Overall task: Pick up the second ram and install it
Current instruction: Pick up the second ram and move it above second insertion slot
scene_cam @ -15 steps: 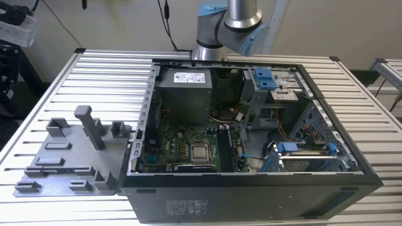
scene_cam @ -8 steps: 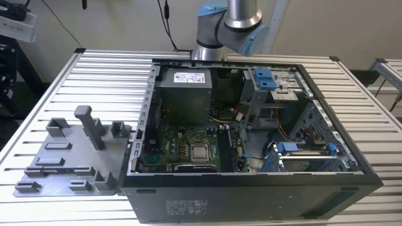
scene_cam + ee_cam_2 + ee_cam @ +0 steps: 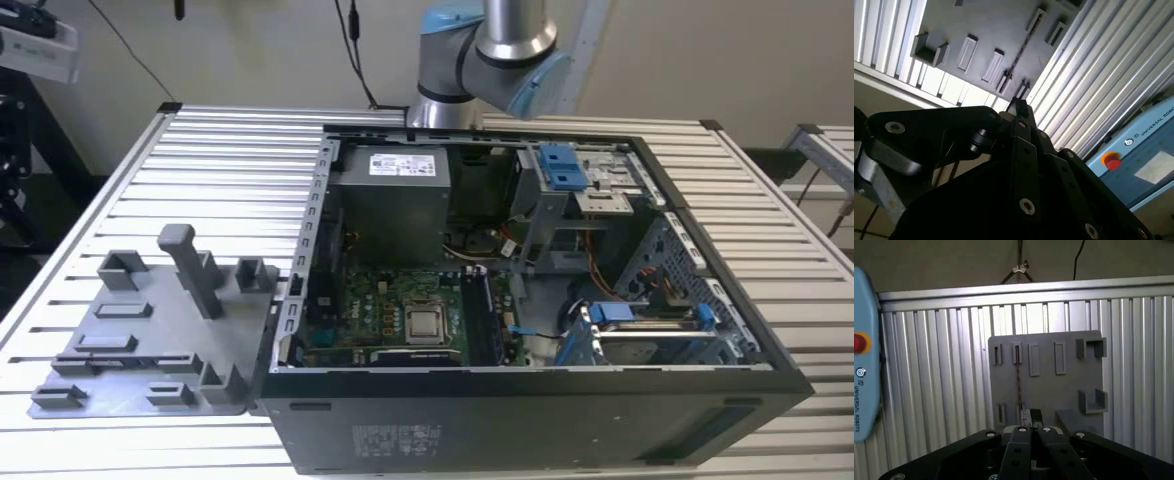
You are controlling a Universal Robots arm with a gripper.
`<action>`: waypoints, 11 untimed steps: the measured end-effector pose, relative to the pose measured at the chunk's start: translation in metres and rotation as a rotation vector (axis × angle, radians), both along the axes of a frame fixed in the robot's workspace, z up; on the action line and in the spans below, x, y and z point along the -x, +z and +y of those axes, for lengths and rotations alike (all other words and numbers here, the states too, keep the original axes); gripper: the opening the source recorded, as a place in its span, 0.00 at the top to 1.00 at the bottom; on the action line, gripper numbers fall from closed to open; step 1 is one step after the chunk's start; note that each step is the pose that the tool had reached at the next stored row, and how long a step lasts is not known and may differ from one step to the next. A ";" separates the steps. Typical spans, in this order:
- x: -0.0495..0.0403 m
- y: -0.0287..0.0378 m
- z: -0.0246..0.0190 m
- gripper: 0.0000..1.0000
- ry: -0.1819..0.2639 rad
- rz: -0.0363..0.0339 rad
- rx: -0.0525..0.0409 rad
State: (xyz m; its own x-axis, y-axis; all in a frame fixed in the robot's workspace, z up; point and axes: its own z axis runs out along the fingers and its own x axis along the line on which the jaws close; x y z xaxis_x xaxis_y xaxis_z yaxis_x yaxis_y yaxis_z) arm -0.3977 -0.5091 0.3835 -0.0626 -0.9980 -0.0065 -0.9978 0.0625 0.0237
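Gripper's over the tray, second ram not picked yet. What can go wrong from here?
1. The second ram stands on edge in the grey tray, a thin target; if the gripper comes down slightly off line it may miss or tip it.
2. Upright posts stand on the same tray; a descent could clip one.
3. The motherboard lies deep in the computer case beside the drive cage; insertion room looks tight.

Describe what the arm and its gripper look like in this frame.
The arm has a silver tube and grey joints with light-blue caps. The gripper is matte black, built of angular linked bars dotted with silver screw heads.
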 end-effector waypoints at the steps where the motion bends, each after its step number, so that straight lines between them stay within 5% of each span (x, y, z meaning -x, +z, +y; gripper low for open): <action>1: 0.0000 0.0000 0.0000 0.89 0.006 0.0000 0.0005; 11: 0.0000 0.0000 0.0000 0.89 0.016 0.0000 0.0013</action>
